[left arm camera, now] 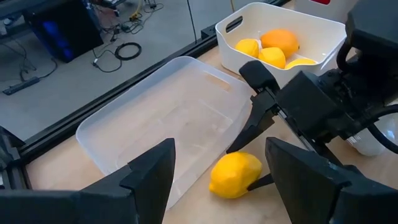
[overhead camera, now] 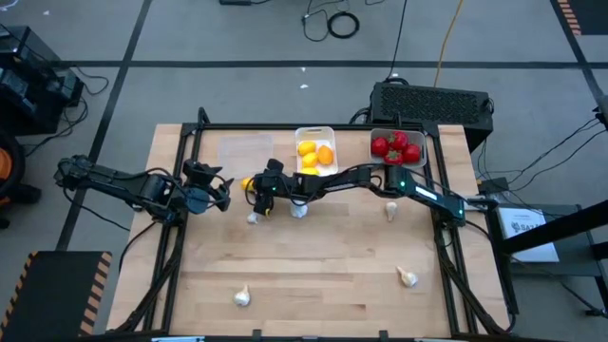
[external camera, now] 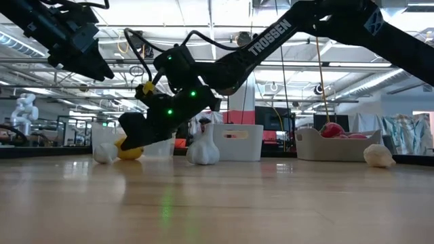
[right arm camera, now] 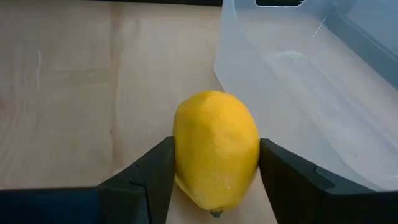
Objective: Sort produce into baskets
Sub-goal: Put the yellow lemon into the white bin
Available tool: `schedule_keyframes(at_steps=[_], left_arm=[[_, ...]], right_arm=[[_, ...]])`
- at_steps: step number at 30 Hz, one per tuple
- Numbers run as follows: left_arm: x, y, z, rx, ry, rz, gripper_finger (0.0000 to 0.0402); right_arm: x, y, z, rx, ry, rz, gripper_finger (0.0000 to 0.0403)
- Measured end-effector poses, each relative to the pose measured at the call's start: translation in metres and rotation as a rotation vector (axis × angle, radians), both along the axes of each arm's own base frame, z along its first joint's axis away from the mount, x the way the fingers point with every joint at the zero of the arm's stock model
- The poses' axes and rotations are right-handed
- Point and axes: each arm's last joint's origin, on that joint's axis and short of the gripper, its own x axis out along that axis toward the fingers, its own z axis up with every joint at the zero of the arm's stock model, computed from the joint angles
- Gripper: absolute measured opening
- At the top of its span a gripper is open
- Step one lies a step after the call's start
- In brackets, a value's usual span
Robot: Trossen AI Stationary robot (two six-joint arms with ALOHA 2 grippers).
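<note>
A yellow lemon (right arm camera: pixel 216 146) lies on the table by the near corner of the clear tray (left arm camera: pixel 168 118), and my right gripper (right arm camera: pixel 216 168) is shut on it. It also shows in the high view (overhead camera: pixel 247 183) and the low view (external camera: pixel 129 150). My left gripper (left arm camera: pixel 219 149) hangs open and empty above the table, left of the lemon (overhead camera: pixel 218 195). The white tray (overhead camera: pixel 315 152) holds several lemons. The pale tray (overhead camera: pixel 396 147) holds red tomatoes. Garlic bulbs (overhead camera: pixel 254 218) (overhead camera: pixel 299 211) lie loose on the table. My right gripper pinches the lemon's two long sides (right arm camera: pixel 180 149) between its two fingers (left arm camera: pixel 249 134). The fingers come from the table's right, slanting down. The lemon lies low at the table top beside the clear tray; whether it still rests on the wood I cannot tell.
More garlic lies at the right (overhead camera: pixel 390 211), the near right (overhead camera: pixel 408 277) and the near left (overhead camera: pixel 242 297). A black box (overhead camera: pixel 432 103) stands behind the far right corner. The table frame's black rails (overhead camera: pixel 180 171) run along the edges.
</note>
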Motion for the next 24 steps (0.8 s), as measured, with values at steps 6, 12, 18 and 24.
schedule_keyframes(at_steps=[6,12,18,24], left_arm=[[0.000,0.000,0.000,-0.008,0.003,-0.007,0.0255],[0.000,0.000,-0.001,-0.006,0.010,-0.008,0.0255],[-0.001,0.000,-0.001,-0.011,0.012,-0.012,0.0255],[0.000,0.000,-0.001,-0.013,0.012,-0.014,0.0255]], right_arm=[[0.000,0.001,0.005,0.003,0.020,0.002,0.0194],[0.002,0.000,0.037,0.036,0.092,-0.010,0.0193],[-0.001,0.000,0.095,0.054,0.249,-0.013,0.0193],[-0.020,-0.018,0.139,0.044,0.395,-0.025,0.0193]])
